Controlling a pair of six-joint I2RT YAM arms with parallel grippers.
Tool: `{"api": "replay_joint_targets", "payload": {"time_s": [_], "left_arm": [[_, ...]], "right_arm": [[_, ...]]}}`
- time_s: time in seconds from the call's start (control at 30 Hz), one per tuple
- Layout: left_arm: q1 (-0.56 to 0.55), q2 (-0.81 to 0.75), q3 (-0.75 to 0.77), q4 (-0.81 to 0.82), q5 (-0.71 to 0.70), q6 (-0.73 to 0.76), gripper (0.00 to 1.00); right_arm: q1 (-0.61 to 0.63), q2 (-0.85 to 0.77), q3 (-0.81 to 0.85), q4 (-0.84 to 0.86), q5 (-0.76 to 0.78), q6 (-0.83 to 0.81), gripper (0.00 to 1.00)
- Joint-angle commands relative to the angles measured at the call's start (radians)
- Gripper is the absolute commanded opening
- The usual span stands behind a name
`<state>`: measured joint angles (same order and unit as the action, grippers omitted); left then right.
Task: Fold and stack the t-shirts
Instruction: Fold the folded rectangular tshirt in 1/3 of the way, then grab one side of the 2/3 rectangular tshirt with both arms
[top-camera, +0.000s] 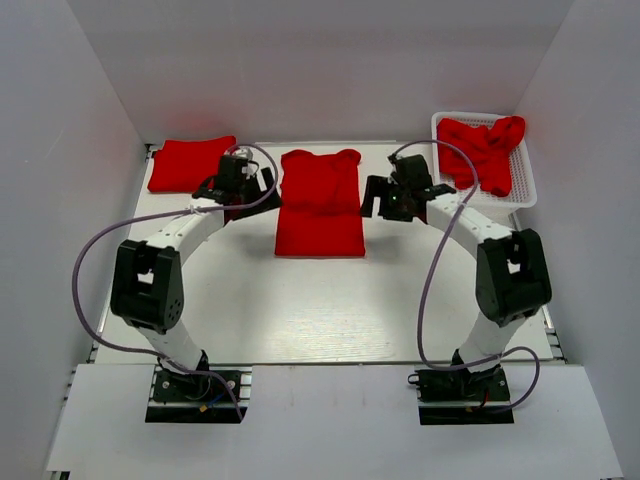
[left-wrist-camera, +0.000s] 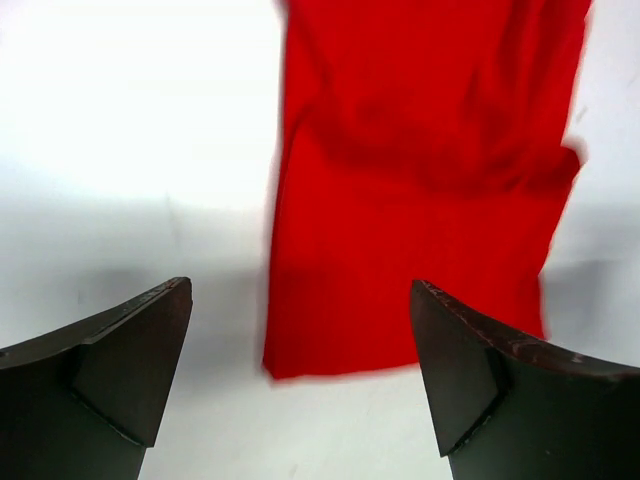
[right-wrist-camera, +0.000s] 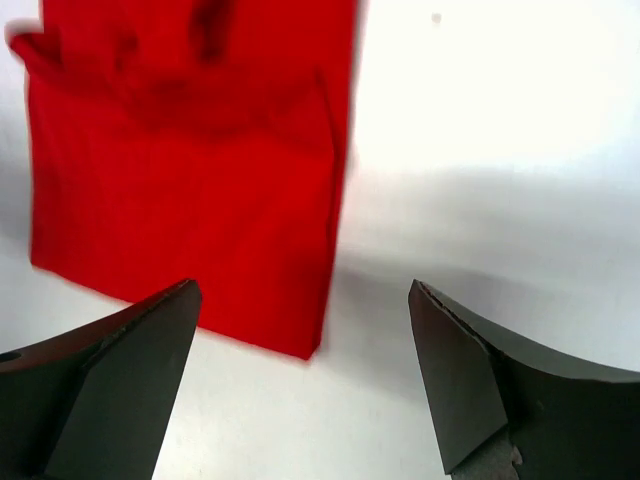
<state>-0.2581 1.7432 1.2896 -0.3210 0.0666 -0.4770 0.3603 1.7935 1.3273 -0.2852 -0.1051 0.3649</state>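
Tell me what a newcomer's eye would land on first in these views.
It would be the bright red against all the white. The centre t-shirt lies flat mid-table, with the open, empty left gripper and right gripper on either side. A folded t-shirt sits at the far left corner, and a crumpled t-shirt fills the white basket at the far right.
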Motion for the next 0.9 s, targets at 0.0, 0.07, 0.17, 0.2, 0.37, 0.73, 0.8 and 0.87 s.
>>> {"api": "replay_joint_targets", "payload": {"time_s": [0.0,0.07,0.17,0.2,0.37,0.73,0.8,0.87], "left_arm": [[-0.021,-0.098,-0.133,-0.043,-0.007,0.051,1.00],[-0.042,-0.109,-0.193,-0.043,-0.017,0.061,1.00],[-0.069,-0.109,-0.229,-0.033,-0.017,0.061,1.00],[-0.081,-0.100,-0.230,-0.033,-0.017,0.061,1.00],[-0.101,-0.056,-0.248,-0.012,-0.017,0.061,0.88],[-0.128,0.030,-0.311,0.052,0.015,0.061,0.61],[-0.128,0.041,-0.322,0.065,0.036,0.061,0.60],[-0.138,0.041,-0.332,0.074,0.047,0.052,0.60]], "right_arm": [[0.035,-0.121,-0.141,0.029,0.004,0.002,0.90],[0.046,-0.155,-0.209,0.041,-0.013,0.031,0.90],[0.065,-0.161,-0.273,0.072,-0.018,0.066,0.90],[0.066,-0.146,-0.277,0.073,-0.024,0.075,0.90],[0.085,-0.086,-0.272,0.119,-0.062,0.127,0.81],[0.092,0.015,-0.269,0.152,-0.125,0.157,0.66],[0.094,0.021,-0.273,0.149,-0.130,0.158,0.64],[0.092,0.017,-0.296,0.155,-0.143,0.164,0.59]]}}
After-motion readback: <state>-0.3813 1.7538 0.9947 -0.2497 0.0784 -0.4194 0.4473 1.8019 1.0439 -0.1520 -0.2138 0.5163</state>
